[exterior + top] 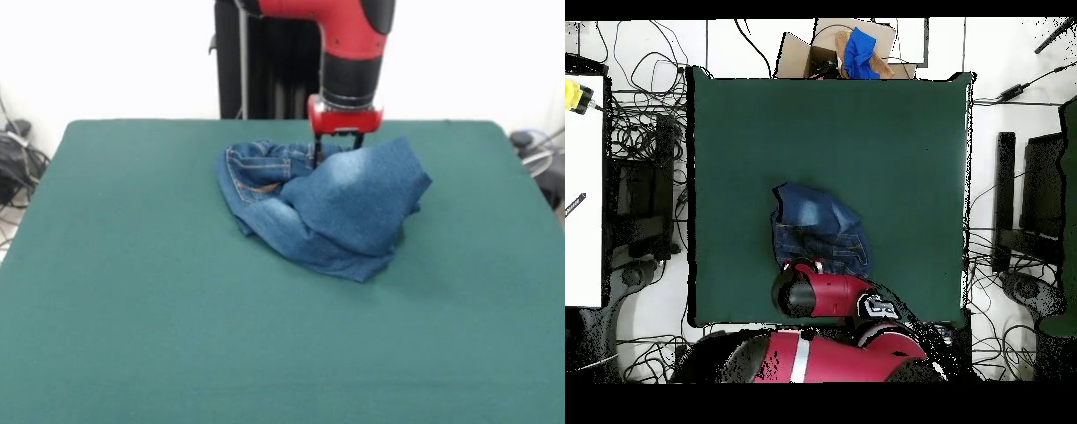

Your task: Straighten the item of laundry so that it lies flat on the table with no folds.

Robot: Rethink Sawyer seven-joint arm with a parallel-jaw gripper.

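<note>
Faded denim jeans (331, 208) bunched, folded on green felt table (132, 291); jaws open.

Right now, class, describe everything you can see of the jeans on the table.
The jeans are small, blue denim with faded pale patches and orange stitching on a pocket. They lie crumpled in a heap, a broad piece folded over the rest, the gathered waistband showing behind. They rest on the green table, toward the side where the arm stands. The gripper comes down onto their upper edge; it is open, not gripping the cloth.
</note>
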